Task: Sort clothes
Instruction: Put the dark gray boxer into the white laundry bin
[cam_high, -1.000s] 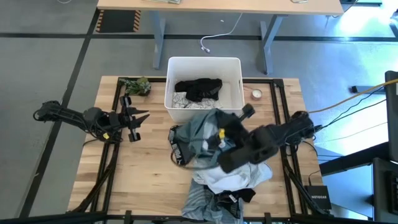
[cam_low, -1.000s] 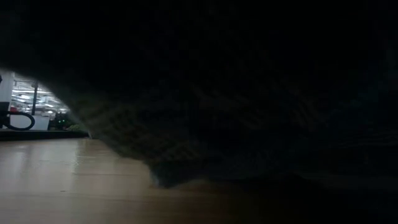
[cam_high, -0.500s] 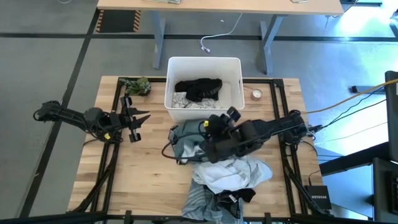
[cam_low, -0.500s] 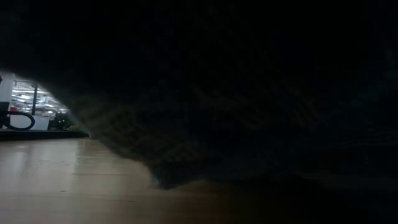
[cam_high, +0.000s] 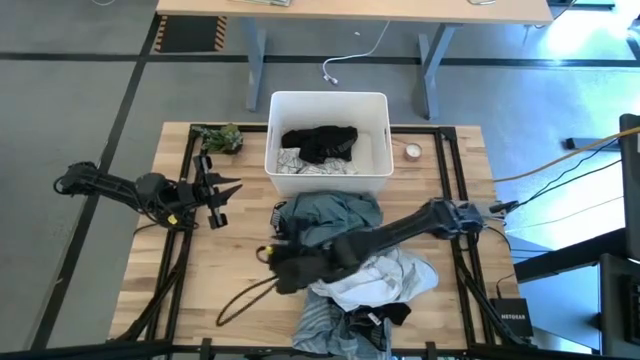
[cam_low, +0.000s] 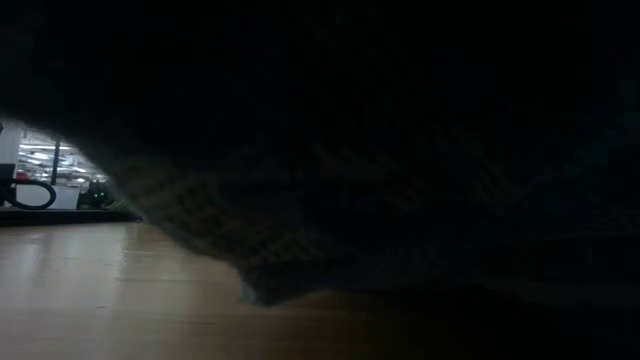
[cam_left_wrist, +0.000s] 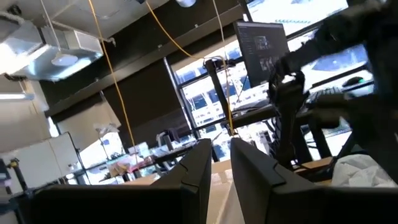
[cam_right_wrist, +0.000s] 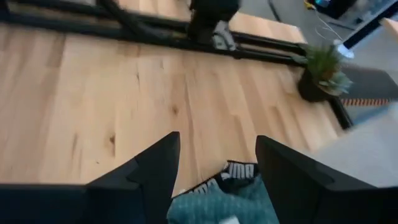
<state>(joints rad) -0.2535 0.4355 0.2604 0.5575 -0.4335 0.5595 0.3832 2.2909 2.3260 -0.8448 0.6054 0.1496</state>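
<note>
A teal garment (cam_high: 335, 215) lies crumpled on the table in front of the white bin (cam_high: 375, 110). The bin holds a black garment (cam_high: 320, 142) on top of a patterned one (cam_high: 300, 165). A white garment (cam_high: 380, 280) and a striped one (cam_high: 330, 325) are heaped near the front edge. My right gripper (cam_high: 282, 262) hovers open over the pile's left edge. In its wrist view (cam_right_wrist: 217, 140) the teal cloth (cam_right_wrist: 217, 205) and a black lettered waistband (cam_right_wrist: 239, 171) lie below the fingers, untouched. My left gripper (cam_high: 218, 195) waits slightly open at the table's left.
A small potted plant (cam_high: 218, 137) sits at the far left corner and a tape roll (cam_high: 412, 152) right of the bin. A dark cord loop (cam_high: 240, 295) lies left of the pile. Bare wood (cam_right_wrist: 93, 112) spreads to the left. Dark cloth (cam_low: 400, 150) blocks most of the low view.
My right gripper has let go of the teal garment, which it held lifted near the bin. The garment has dropped and now lies spread in front of the bin. The gripper has swung down toward the table's left and near edge and tipped downward.
</note>
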